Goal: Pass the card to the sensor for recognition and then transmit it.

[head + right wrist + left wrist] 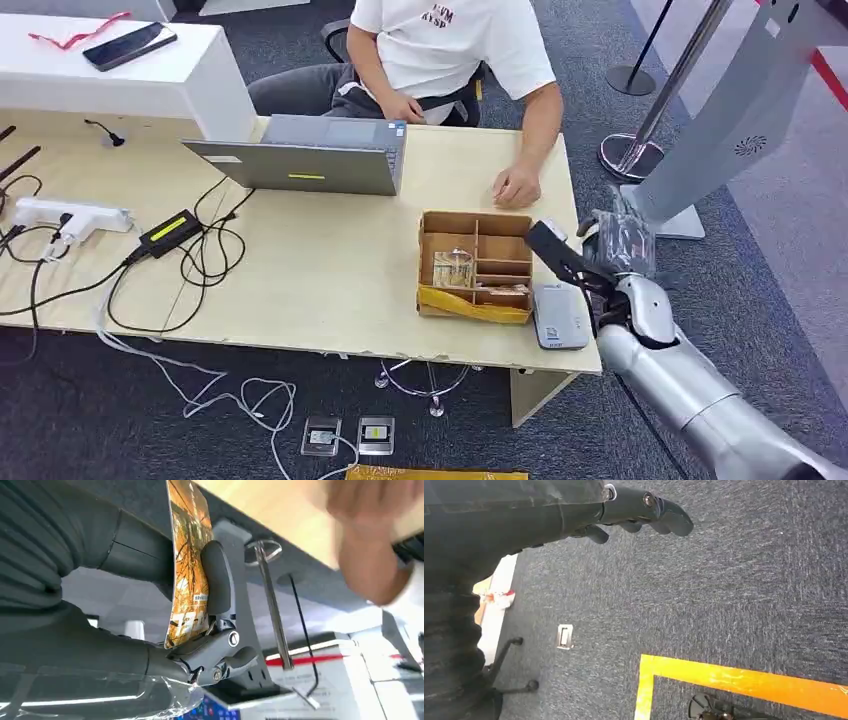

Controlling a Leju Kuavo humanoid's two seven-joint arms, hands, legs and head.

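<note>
While pinched, orange patterned card point(187, 570).

The desk point(330, 270) is evenly, brightly lit, shadows kept soft. The person's hand point(372, 510) is smeared by motion blur; the background beyond is overexposed.

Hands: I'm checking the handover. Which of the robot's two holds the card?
The right hand: it pinches the orange card beside the table. The left hand hangs over carpet, holding nothing.

Sensor point(560, 316) on table point(330, 280) right of box point(475, 266); laptop point(315, 155) behind.
</note>
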